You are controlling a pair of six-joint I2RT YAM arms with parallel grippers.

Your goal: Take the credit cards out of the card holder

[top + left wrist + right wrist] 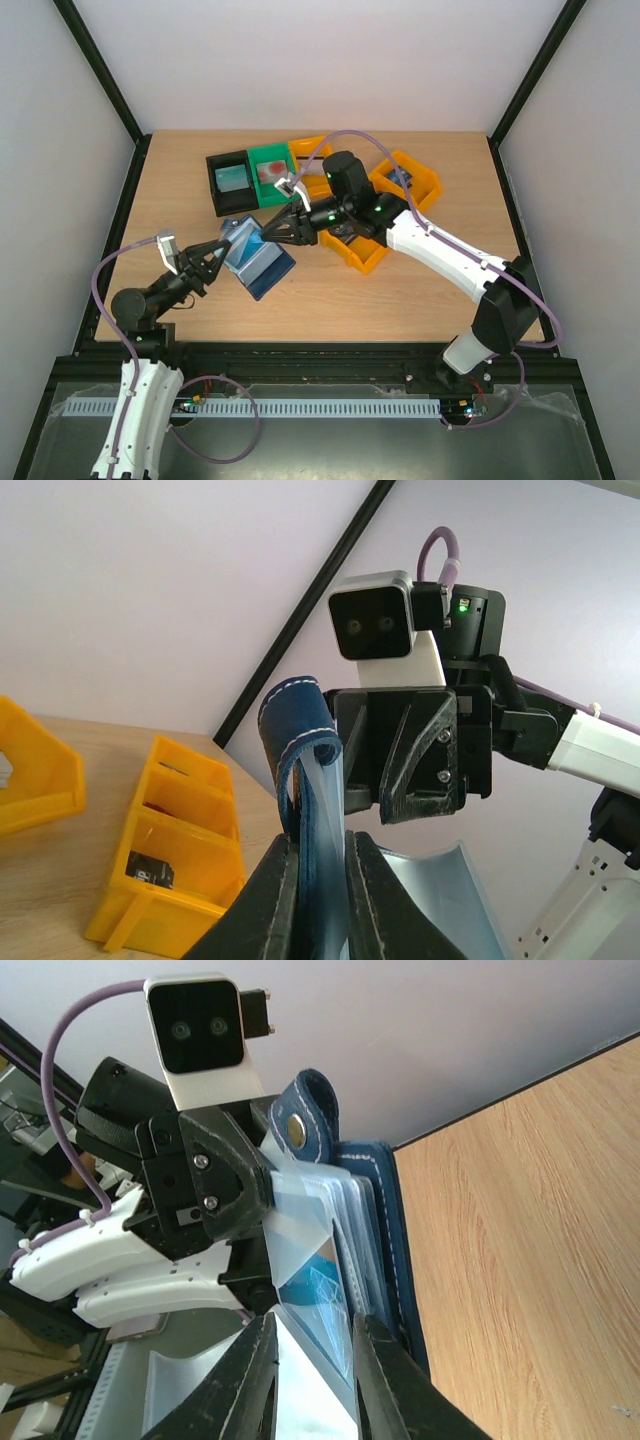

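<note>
Closest to me, the left gripper (pixel 318 885) is clamped hard on one navy edge of the card holder (pixel 262 262), and its wrist camera shows both fingers squeezing the stitched leather. The holder hangs open well above the table (pixel 420 300), between the two arms. Its grey-blue inside is turned up and its closing tab (pixel 303 1120) curls over the top.

From the far side, the right gripper (pixel 262 233) reaches into the open holder. On its wrist camera I see its fingers standing a little apart, with a teal-printed credit card (pixel 318 1290) and the pale slot panels lying between them. I cannot tell whether they actually bite on the card or only straddle it. The card is still sitting in the holder.

Beyond the grippers, under the right arm, lies an orange bin (pixel 358 252). At the back stand a black bin (pixel 230 180), a green bin (pixel 272 172) touching it, and another orange bin (pixel 410 182).
</note>
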